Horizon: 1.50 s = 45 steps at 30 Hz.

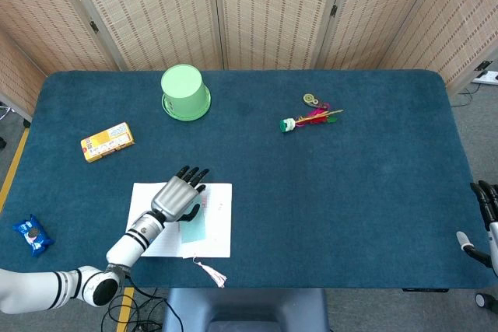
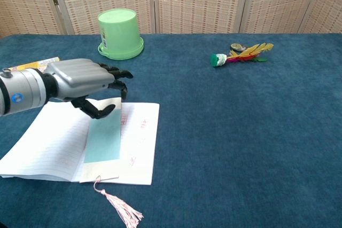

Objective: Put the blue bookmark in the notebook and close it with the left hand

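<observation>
An open white notebook [image 1: 214,227] [image 2: 53,145] lies near the table's front left edge. On its right-hand page lies the blue bookmark [image 1: 194,228] [image 2: 103,137], flat, with its pink tassel [image 1: 212,272] [image 2: 122,210] trailing off the page onto the cloth. My left hand [image 1: 177,197] [image 2: 85,81] hovers over the upper part of the notebook, fingers spread and slightly curled, holding nothing; its thumb hangs just above the bookmark's top end. At the far right edge of the head view my right hand [image 1: 484,219] is off the table with its fingers apart and empty.
An upturned green bucket [image 1: 185,92] [image 2: 119,33] stands at the back left. A yellow box [image 1: 107,141] [image 2: 29,65] lies left of the notebook, a blue snack packet [image 1: 32,235] at the left edge. A feathered shuttlecock [image 1: 310,120] [image 2: 240,54] lies at the back right.
</observation>
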### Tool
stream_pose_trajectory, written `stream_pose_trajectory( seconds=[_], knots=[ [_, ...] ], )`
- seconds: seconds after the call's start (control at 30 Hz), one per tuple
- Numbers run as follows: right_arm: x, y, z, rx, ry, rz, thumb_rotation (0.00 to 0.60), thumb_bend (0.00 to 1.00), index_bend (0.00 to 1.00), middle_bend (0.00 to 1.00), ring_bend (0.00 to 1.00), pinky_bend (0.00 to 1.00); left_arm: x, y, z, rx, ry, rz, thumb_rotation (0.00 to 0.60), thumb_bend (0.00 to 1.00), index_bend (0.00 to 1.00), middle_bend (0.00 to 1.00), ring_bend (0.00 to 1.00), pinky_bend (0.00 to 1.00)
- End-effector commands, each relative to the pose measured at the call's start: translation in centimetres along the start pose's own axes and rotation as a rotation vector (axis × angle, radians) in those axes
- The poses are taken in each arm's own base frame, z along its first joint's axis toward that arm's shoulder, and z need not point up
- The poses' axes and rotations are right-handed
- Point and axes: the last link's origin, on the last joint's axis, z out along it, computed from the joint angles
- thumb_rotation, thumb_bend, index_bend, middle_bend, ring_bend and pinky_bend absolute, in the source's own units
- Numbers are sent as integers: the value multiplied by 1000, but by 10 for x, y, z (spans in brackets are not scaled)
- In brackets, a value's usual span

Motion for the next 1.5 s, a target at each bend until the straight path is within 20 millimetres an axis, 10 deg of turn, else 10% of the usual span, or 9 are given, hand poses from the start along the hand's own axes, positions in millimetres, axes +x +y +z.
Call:
stream_pose_trajectory(
  seconds=[0.03, 0.13, 0.7, 1.5],
  knots=[
    [0, 0, 0, 1, 1, 0, 600, 197, 40, 72, 57, 73, 3, -9, -8, 17, 27, -26, 513, 577, 252, 0, 0, 127],
    [1, 0, 1, 7, 4, 0, 600, 197, 40, 72, 57, 73, 3, -27, -26, 47, 80, -44, 600, 577, 242, 0, 0, 127],
    [4, -10, 11, 57, 3, -22, 600, 197, 40, 72, 57, 73, -29, -51, -106, -44, 191, -37, 600, 291, 147, 0, 0, 127],
    [5, -24, 16, 101, -2, -28, 600, 197, 40, 72, 57, 73, -94, -70, -153, -27, 103, 11, 600, 260, 0, 0, 0, 127]
  ],
)
